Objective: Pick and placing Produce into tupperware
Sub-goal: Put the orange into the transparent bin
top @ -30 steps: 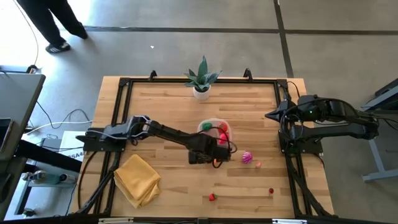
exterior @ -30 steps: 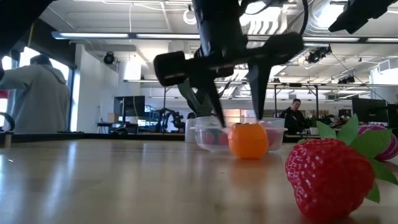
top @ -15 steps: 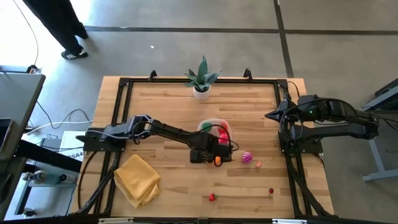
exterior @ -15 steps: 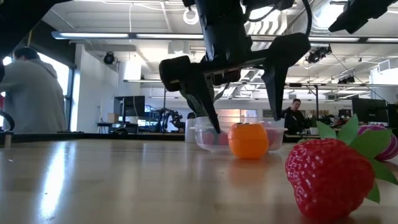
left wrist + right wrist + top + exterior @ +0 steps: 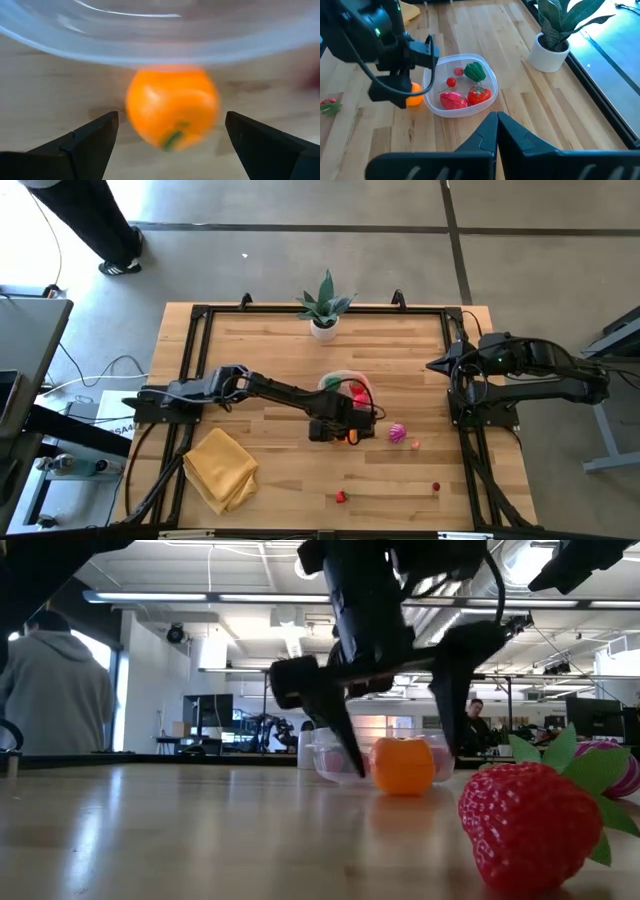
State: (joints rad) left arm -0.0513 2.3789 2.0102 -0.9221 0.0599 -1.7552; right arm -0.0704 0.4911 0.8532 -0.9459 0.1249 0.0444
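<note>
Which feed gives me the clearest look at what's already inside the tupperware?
The right wrist view: it looks down into the tupperware, showing green, red and magenta produce. The high view is partly blocked by the left gripper; the low view sees only its wall; the left wrist view only its rim.

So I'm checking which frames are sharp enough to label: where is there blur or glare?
Left wrist view: the orange fruit is smeared and the tupperware rim is soft. Low view: the strawberry up close is slightly soft, with bright windows behind. High view: no glare.

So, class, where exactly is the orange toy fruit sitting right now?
The orange toy fruit sits on the table just outside the tupperware, against its wall on the side away from the plant, between the open jaws of the left gripper.
</note>
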